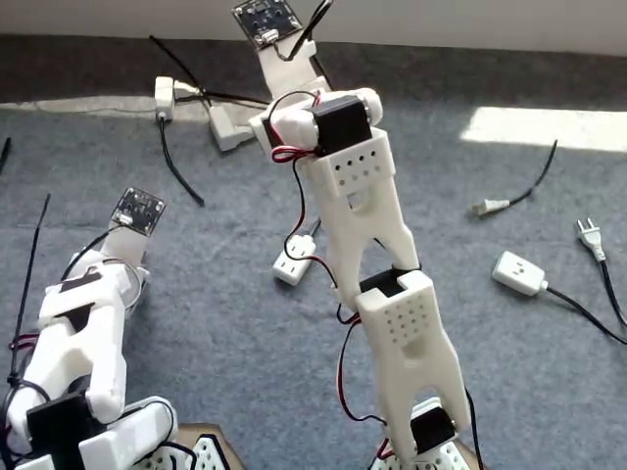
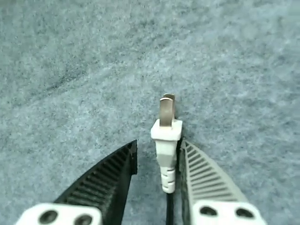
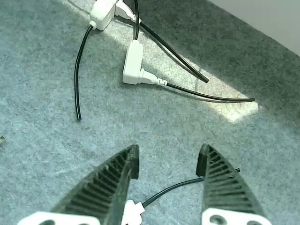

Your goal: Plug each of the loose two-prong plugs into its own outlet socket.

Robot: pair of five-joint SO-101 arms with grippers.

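Plug [image 2: 166,139], inside left end effector [image 2: 158,143], jaws apart

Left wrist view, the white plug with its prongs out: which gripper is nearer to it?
Left. The plug lies within the open left gripper. The right gripper is elsewhere, facing an already plugged outlet.

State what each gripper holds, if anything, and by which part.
Nothing is gripped. The left gripper is open around a two-prong plug, its body against one finger, clear of the other. The right gripper is open over a cord.
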